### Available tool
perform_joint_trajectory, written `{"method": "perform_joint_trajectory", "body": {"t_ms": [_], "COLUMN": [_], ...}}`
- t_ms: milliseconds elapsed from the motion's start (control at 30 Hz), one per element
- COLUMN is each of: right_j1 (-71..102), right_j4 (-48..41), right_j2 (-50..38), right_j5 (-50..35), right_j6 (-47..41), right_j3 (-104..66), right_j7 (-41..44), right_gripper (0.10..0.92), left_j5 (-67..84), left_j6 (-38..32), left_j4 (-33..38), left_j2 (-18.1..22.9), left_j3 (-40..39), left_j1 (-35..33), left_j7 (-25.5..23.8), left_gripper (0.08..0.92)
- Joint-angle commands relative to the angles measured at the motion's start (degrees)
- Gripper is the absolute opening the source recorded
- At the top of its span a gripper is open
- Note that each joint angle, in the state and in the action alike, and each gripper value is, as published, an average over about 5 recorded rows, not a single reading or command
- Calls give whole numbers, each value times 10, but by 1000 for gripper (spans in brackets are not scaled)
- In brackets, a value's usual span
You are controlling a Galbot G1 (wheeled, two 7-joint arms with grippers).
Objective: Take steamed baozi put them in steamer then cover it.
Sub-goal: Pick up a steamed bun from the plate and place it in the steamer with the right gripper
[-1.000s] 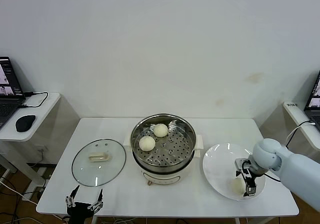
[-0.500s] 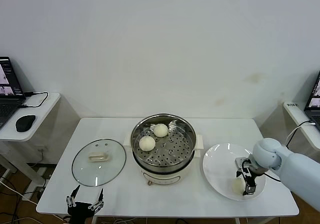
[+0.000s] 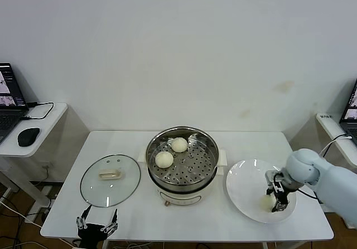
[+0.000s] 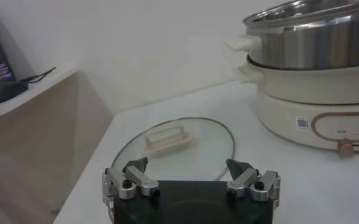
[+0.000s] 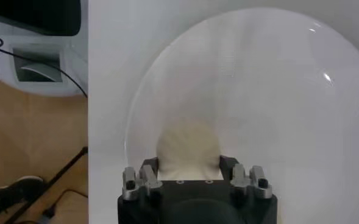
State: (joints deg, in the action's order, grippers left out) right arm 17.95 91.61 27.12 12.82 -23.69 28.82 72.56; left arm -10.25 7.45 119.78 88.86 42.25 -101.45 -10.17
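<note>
Task in progress. 2 buns [image 3: 171,152] already lie on the perforated tray of the steamer [image 3: 182,160], which stands at the middle of the desk [image 3: 139,210]. The right gripper [image 3: 277,200] is down on the white plate [image 3: 245,185] near the right edge of the desk; its jaws are drawn in against the sides of 1 more bun [image 5: 188,146], which sits on the plate. Another bun on the plate is mostly hidden by the gripper. The glass lid [image 3: 110,180] lies flat left of the steamer, near the front-left corner. The left gripper [image 3: 97,225] waits at the front edge beside the lid, jaws wide and empty. Judged remaining: move this bun and the other one on the plate into the steamer, then set the lid on top.
</note>
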Motion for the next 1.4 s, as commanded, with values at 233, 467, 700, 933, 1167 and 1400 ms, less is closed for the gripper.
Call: {"method": "perform_joint_trajectory", "body": {"t_ms": [233,467,700,933,1167,1400], "right_j1": [-279,-437,-491,-498,-461,-448], "right_j4": [-29,-149,-291,-327,-312,-214], "right_j2": [29,177,344,448,492,479], "right_j5": [-136,-216,-239,-238,-182,-98], "right_j6": [4,85,265,392,502,533], "right_j3": [63,148,182,197,227,268], "right_j7": [33,59,92,130,121,112], "right_gripper": [611,609,606,608,611,611], "left_j5": [2,-1,-3,-3,-2,-1], "left_j6": [-1,-2,-7,-10,-15,-16], "left_j4": [3,8,10,15,16,18], "left_j2": [-1,-3,3,11,12,13], "left_j3": [2,12,20,28,33,30], "left_j1": [8,13,10,9,5,3], "left_j7": [4,10,17,20,27,28], "left_gripper": [823,823,823,823,823,823]}}
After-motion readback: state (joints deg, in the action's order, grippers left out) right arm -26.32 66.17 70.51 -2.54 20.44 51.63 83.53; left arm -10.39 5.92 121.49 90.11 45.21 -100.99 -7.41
